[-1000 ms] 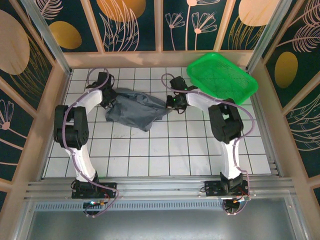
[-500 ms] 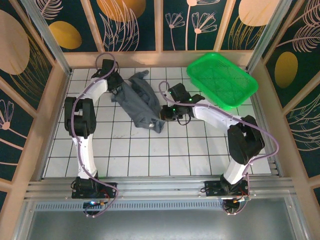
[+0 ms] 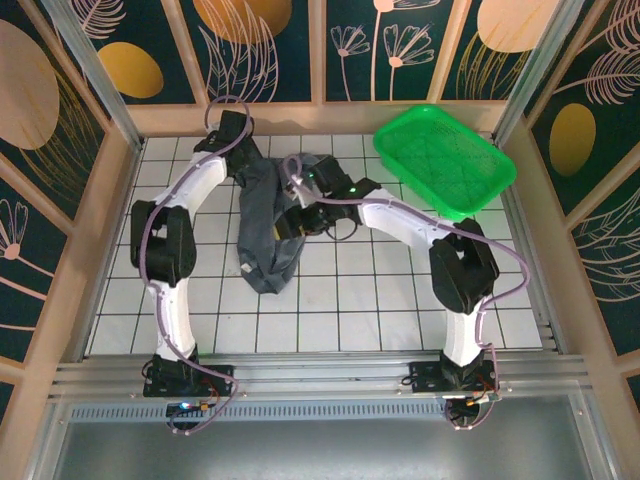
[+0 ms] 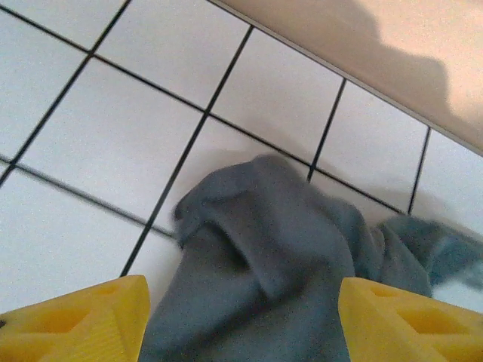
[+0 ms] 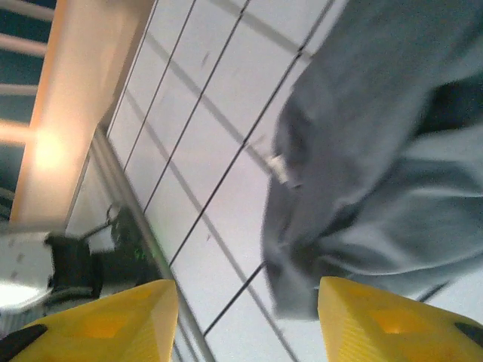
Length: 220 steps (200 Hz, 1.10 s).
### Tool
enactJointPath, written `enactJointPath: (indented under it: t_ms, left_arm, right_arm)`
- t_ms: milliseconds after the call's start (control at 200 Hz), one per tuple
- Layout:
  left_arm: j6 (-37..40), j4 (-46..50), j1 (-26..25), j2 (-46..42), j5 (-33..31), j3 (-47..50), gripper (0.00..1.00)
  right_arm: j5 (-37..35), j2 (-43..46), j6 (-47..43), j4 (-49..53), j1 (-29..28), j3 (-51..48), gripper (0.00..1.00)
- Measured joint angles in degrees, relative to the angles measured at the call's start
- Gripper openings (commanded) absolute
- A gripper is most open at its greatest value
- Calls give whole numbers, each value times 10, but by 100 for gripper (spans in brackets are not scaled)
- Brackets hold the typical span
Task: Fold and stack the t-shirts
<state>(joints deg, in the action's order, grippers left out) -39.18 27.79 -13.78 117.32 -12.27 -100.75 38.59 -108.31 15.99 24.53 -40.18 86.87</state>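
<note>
Near edge: both arm bases are bolted at the front of the white tiled table (image 3: 380,290), and both arms reach toward its far half.
T-shirt: one grey t-shirt (image 3: 262,235) lies left of centre, bunched into a long narrow rope that runs from mid-table toward the far wall, and it is neither flat nor folded.
Right gripper: the right gripper (image 5: 245,309) hovers just beside the rope's right flank about halfway along. Its yellow fingers (image 5: 113,320) are spread, and tile, crumpled cloth, the table's metal edge rail, the side wall and an arm base show beyond them.
Left gripper: the left gripper (image 4: 241,317) sits at the shirt's far end near the back wall. Its jaws are wide apart with cloth lying between them, and nothing shows them pinching it.
Basket: a green basket (image 3: 445,160) stands in the far right corner, well apart from the shirt.
Step in hand: this appears to be the spreading stage, since no fold has been made and no stack begun.
Next move: likely each gripper must find an outer edge, such as a hem or shoulder, close on it, and draw the cloth sideways until it lies flat. Grabbing mid-bundle risks catching several layers and keeping it roped.
</note>
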Motion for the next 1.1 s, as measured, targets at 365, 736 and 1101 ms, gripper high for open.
enactJointPath:
  t_ms: [365,736,1101]
  left_arm:
    - [-31,47,-91,-206,123,267,61]
    - [-24,85,-153,-208,239,387,62]
    - [-30,89,-155,-182,202,403,0]
  right_arm:
    - [-213,-109,103,-32,131,96,51]
    - [-211,-288,155,-55,124,238,43]
    - [-173,-317,202,-82,105,278,0]
